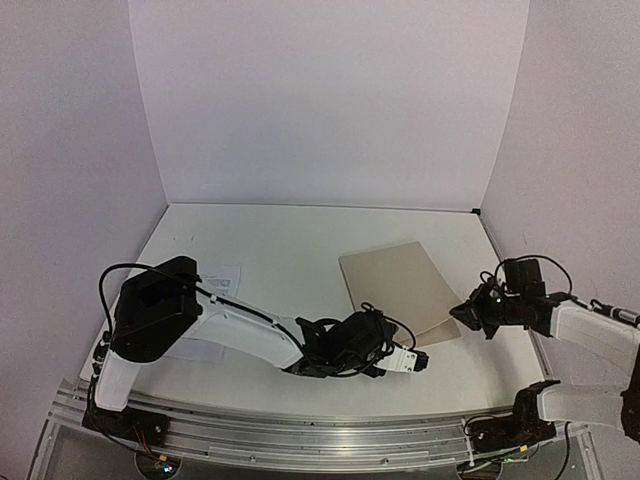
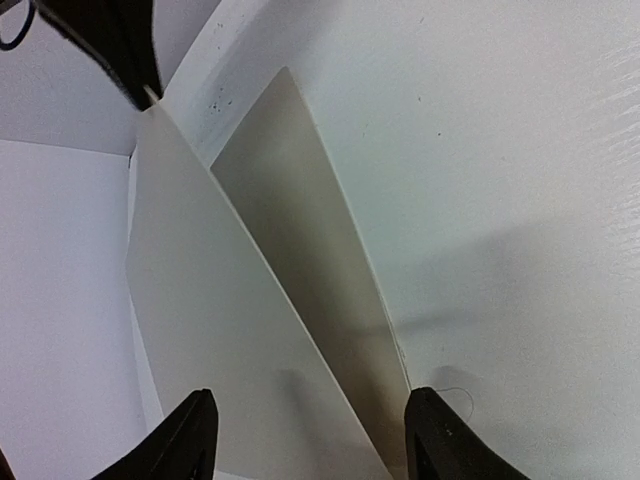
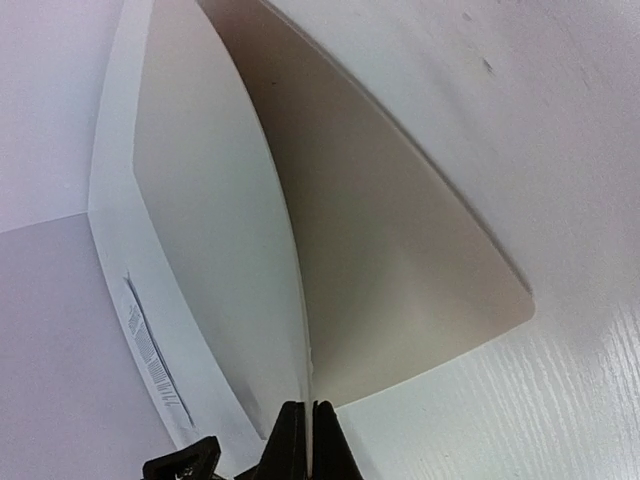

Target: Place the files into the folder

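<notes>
- A white paper sheet printed with black text lay flat at the left of the counter, well apart from the folder. Its middle was hidden under the left arm.
- The left hand was open, its two black fingers spread wide. They stood to either side of the folder's near edge and did not pinch it.
- The thin beige card folder, rectangular, matte and plain, sat right of centre on the counter. It was slightly ajar: the lower cover rested flat and the upper cover tilted up from the spine in a gentle bow.
- The right hand was closed on the free edge of that upper cover. Its dark fingers were pressed together with the card's thin rim running between them.
- The counter was white and smooth, with a faint wood-grain texture and a few small dark specks.
- Three plain, matte pale-lilac walls enclosed it at the left, back and right.
- A ribbed aluminium rail ran along the near edge, carrying both arm bases.
</notes>
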`<action>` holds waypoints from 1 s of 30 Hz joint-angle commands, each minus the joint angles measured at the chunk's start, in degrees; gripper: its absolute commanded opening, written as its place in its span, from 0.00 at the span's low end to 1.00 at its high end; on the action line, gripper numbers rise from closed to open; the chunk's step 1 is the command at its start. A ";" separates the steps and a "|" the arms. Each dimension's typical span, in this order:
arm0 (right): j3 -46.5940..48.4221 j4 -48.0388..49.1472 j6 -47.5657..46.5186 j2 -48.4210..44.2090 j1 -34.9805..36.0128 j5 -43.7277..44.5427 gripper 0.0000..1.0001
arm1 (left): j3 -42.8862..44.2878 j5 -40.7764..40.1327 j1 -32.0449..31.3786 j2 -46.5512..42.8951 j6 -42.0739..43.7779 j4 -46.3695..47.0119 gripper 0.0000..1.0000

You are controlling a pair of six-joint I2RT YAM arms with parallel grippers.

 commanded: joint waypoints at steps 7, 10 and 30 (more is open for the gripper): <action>25.22 -23.37 -8.61 2.43 12.32 18.90 0.00 | -3.57 11.49 2.97 -19.83 -8.74 -18.74 0.86; 32.21 -28.18 -7.50 5.54 19.85 24.55 0.00 | -1.79 21.39 8.65 -23.35 -17.92 -29.07 0.86; 83.13 -54.06 -4.89 46.19 59.58 64.54 0.00 | 1.87 48.97 49.05 -11.73 -66.42 -37.65 0.59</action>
